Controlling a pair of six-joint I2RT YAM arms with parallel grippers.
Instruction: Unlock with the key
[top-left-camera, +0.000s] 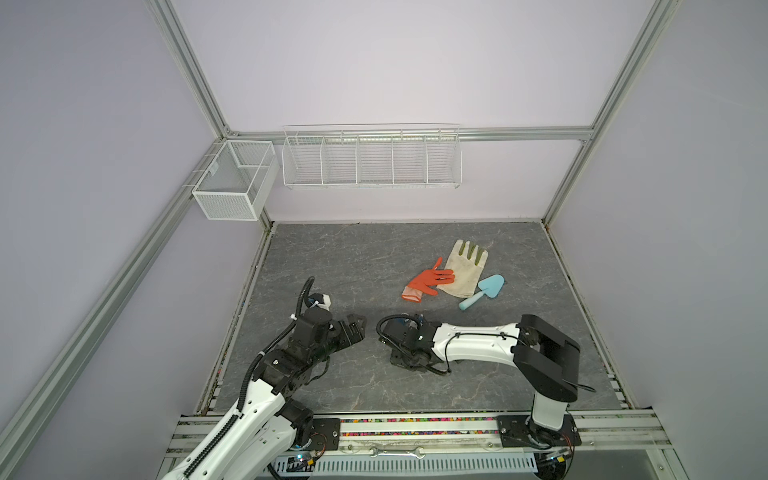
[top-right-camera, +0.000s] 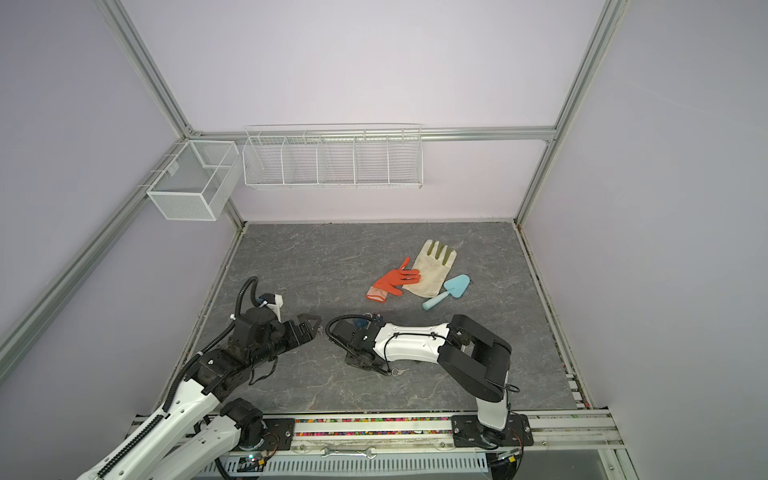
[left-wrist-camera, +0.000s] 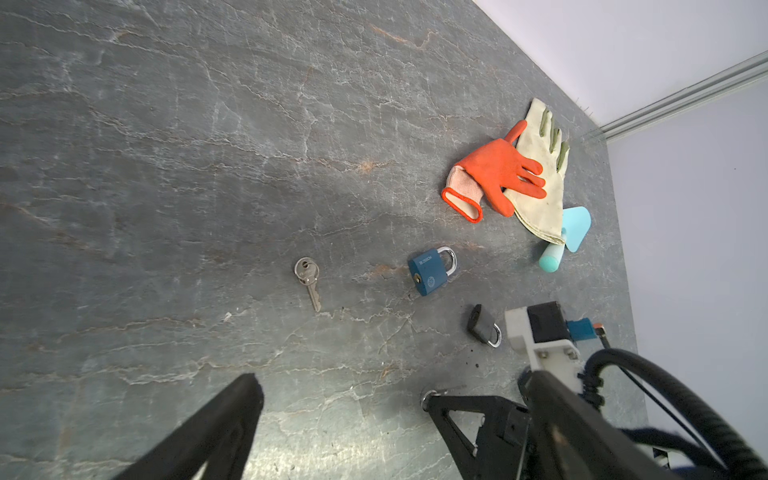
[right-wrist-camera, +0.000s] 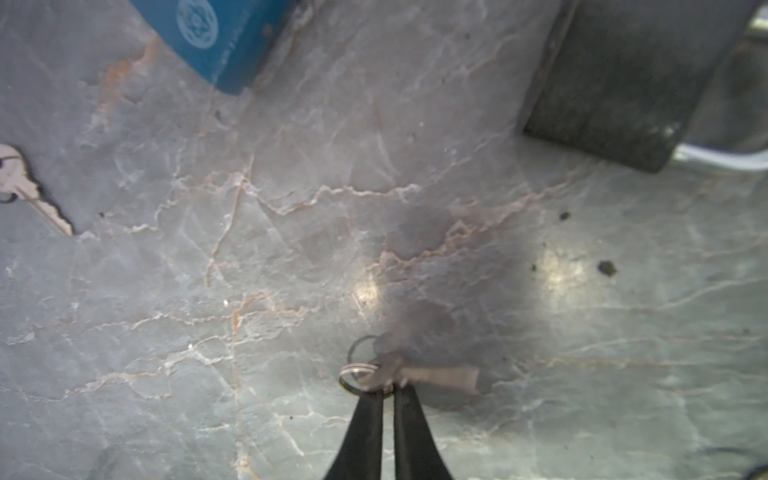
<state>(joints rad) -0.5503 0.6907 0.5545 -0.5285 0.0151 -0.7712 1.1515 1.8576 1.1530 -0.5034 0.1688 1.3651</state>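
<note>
**Right gripper (right-wrist-camera: 388, 388) clamped on the ringed key (right-wrist-camera: 436, 376), lock not yet reached**

Black jaws, closest to the right wrist camera, are pressed together on the head of the small key, where its split ring (right-wrist-camera: 359, 370) hangs. The blade sticks out sideways, low over the grey worktop (right-wrist-camera: 415, 208); whether it touches the surface cannot be told. A dark padlock (right-wrist-camera: 615, 83) lies near, ahead of the key. A blue padlock (right-wrist-camera: 216, 37) lies off to one side, and a second, loose key (right-wrist-camera: 29, 183) beyond that. Left gripper (top-left-camera: 354, 330) hovers just across from the right wrist, jaws wide apart and holding nothing. An orange glove (top-left-camera: 428, 282), a cream glove (top-left-camera: 463, 270) and a trowel (top-left-camera: 488, 289) lie bunched together at the back.

The step in hand looks like picking up the key; nothing is in a keyhole yet. Next the key must come clear of the worktop, blade pointing outward, and line up with a keyhole. Which padlock it fits cannot be told. A pinch so close to the ring may let the key swivel. The free left jaws will probably need to steady the lock body.
</note>
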